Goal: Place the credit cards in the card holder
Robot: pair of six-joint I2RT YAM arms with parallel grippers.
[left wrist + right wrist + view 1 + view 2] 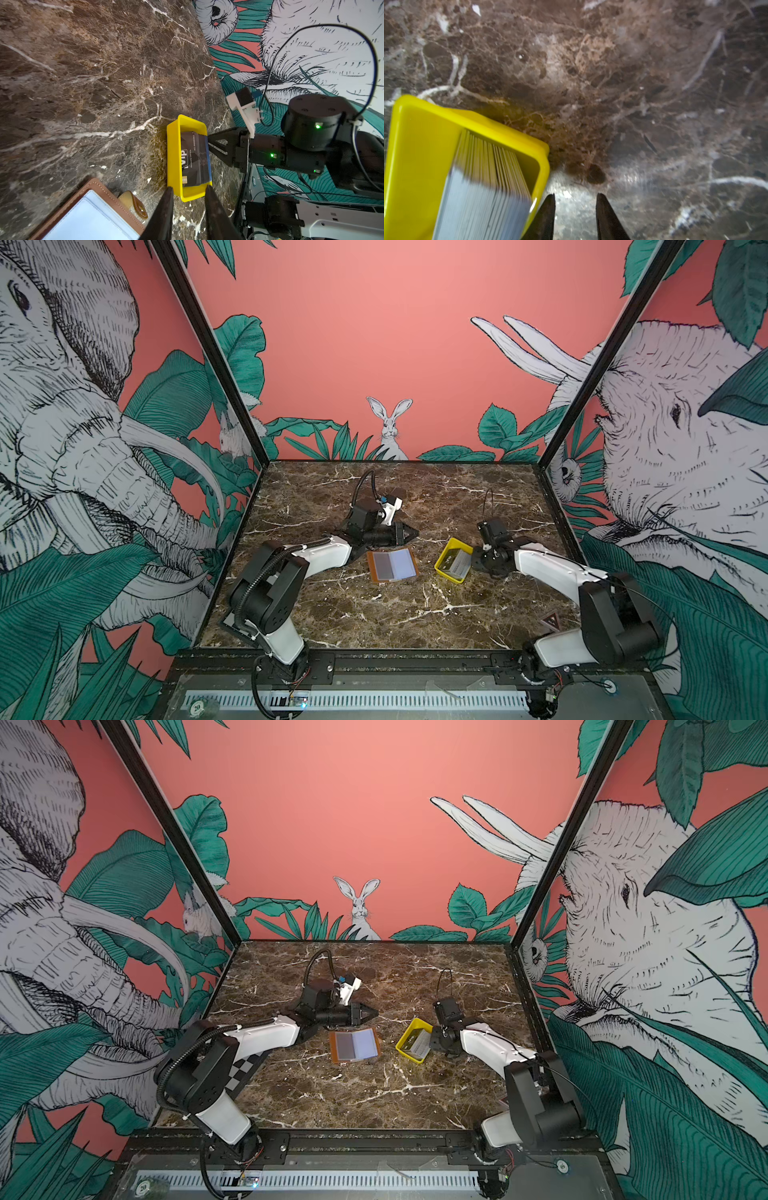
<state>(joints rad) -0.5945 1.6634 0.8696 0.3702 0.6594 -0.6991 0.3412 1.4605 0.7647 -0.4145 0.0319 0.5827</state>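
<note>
The credit cards [194,160] are a dark stack with white "Vip" lettering, standing on edge in a yellow tray [172,149]. In the right wrist view their pale edges [483,182] fan out inside that tray [415,128]. The card holder [392,565] [354,1045] lies open and flat at mid-table, clear sleeves up, its tan corner [89,187] showing in the left wrist view. My left gripper [189,188] [413,532] hovers behind the holder, pointing at the tray, open and empty. My right gripper [575,196] [476,563] is open just outside the tray's right wall, over bare marble.
The holder's snap tab [135,204] sticks out toward the tray. Painted side walls [552,456] enclose the marble table [395,614]. The right arm's wrist and cable [311,128] stand close to the right of the tray. A black rail [415,659] runs along the front edge.
</note>
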